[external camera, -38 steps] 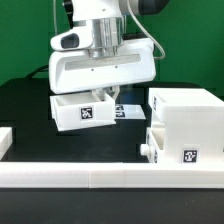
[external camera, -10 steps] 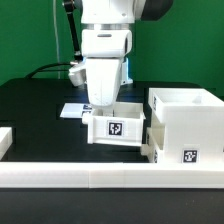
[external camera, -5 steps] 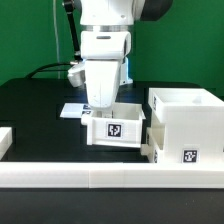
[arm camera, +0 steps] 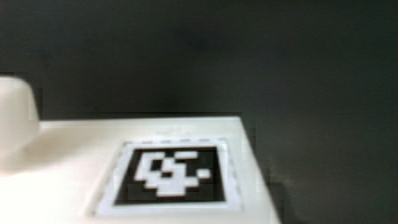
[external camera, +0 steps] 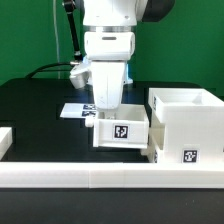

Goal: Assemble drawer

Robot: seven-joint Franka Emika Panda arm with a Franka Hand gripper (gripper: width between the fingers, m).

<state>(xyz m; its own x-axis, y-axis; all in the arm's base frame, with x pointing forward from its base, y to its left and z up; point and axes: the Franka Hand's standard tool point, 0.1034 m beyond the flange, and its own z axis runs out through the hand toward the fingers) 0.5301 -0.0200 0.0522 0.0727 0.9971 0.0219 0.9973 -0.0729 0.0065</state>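
Observation:
A small white open box with a black marker tag on its front, the drawer's inner box [external camera: 121,132], is held in the air above the black table. It touches or nearly touches the side of the bigger white drawer housing [external camera: 185,125] at the exterior view's right. My gripper [external camera: 108,106] reaches down into the small box from above and is shut on its wall; the fingertips are hidden behind the wall. In the wrist view the box's white face with its tag [arm camera: 169,172] fills the near part, with black table beyond it.
The marker board [external camera: 72,110] lies flat behind the small box. A long white rail [external camera: 100,176] runs along the front edge. A white block [external camera: 5,139] sits at the exterior view's left. A cable hangs behind the arm.
My gripper and the small box have shifted a little to the exterior view's right, closer to the housing. Earlier still, the box was held higher and turned wide side on.

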